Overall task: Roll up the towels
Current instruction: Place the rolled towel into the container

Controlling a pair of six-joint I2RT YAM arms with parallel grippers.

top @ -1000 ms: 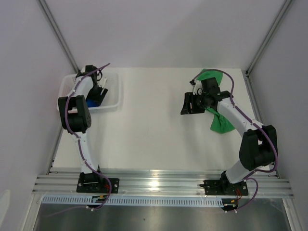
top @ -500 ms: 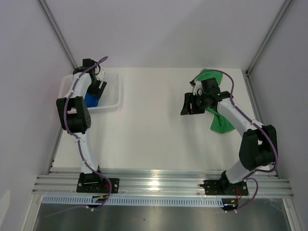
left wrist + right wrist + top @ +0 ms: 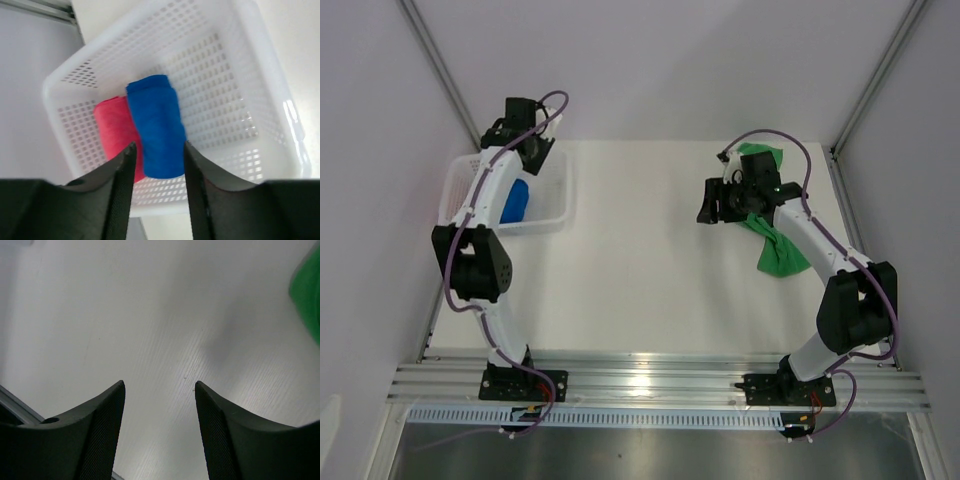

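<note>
A rolled blue towel point(image 3: 152, 122) and a rolled pink-red towel point(image 3: 112, 130) lie side by side in the white mesh basket point(image 3: 250, 75). My left gripper point(image 3: 159, 144) hangs well above them, over the basket's far end point(image 3: 532, 150). Its jaws are apart with nothing between them. The green towel point(image 3: 777, 250) lies loose and unrolled at the right of the table, partly under my right arm. It shows as a blur at the right wrist view's edge point(image 3: 307, 295). My right gripper point(image 3: 715, 203) is open over bare table, just left of that towel.
The basket point(image 3: 552, 205) stands at the table's far left, close to the left wall. Metal frame posts point(image 3: 440, 70) run up both back corners. The white tabletop point(image 3: 640, 270) stretches between the two arms.
My left gripper has risen out of the basket and moved toward its far end, leaving the blue towel inside; its jaws have narrowed. My right arm has shifted slightly toward the back.
</note>
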